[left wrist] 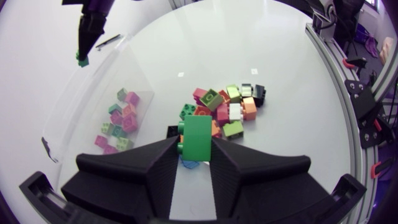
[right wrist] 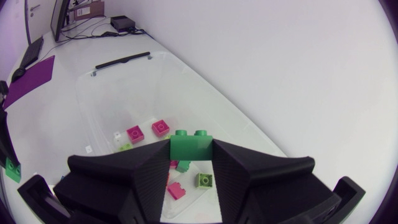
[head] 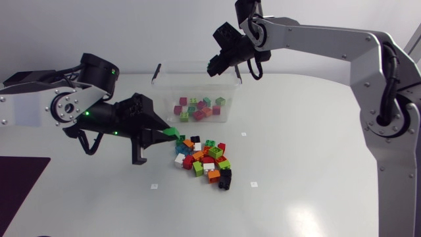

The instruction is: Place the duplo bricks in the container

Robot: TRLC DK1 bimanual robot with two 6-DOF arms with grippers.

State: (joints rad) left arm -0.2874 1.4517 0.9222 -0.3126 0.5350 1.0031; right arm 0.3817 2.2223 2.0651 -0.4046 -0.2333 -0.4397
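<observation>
Bricks are rigid moulded plastic, judged light, hard and smooth-walled. Slipping is the main risk and breakage is unlikely. The soundest hold is across two flat opposite walls, clear of the studs. The left end effector is clenched on a green brick across its studs and underside, one finger on the studded face, and holds it well above the left edge of the pile on the desk. The right end effector grasps a second green brick, two studs uppermost, over the container. It appears to hang within the rim line, though the head view leaves this uncertain. The pile is a loose heap of red, orange, green, white, black and blue pieces, some tilted against neighbours. The container is clear, open-topped and stands just beyond the pile. Pink, green and orange bricks lie scattered on its floor.
</observation>
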